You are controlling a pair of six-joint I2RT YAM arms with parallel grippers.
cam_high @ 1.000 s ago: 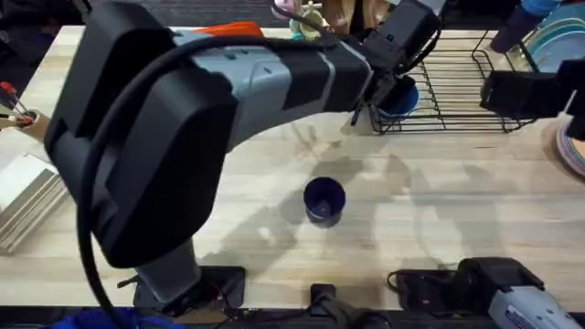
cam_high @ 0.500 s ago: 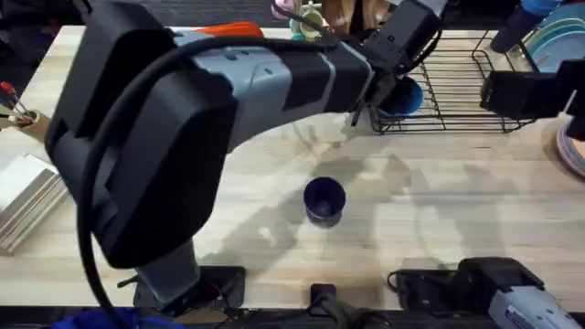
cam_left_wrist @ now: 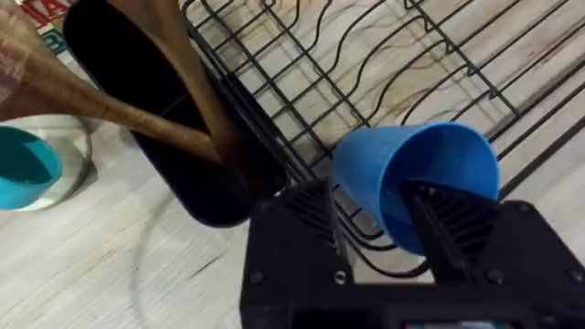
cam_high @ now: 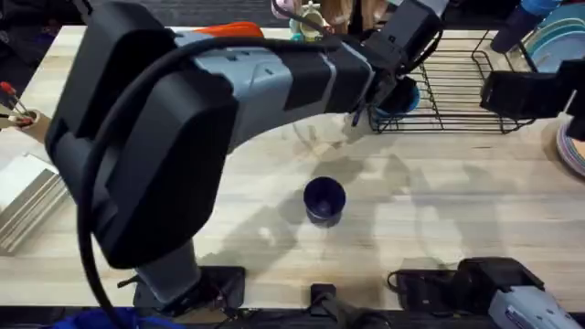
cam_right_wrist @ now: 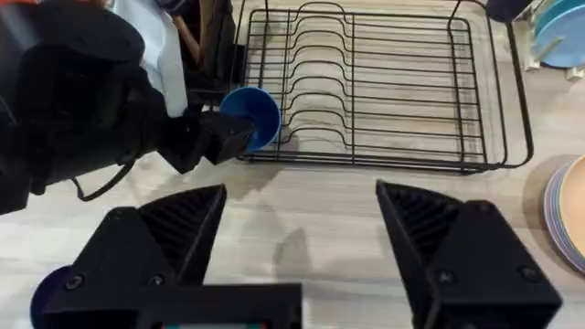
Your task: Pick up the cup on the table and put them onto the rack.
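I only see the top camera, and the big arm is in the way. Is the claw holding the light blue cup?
Observer: No. In the left wrist view, the left gripper is opening around the light blue cup's rim, one finger inside, one outside.
Operator: Is the cup standing up?
Observer: No, it is tipped sideways over the rack's corner wires.
Operator: What's the other claw doing?
Observer: The right gripper is open above the table, holding nothing.

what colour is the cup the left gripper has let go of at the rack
Light blue cup, clearest in the left wrist view.
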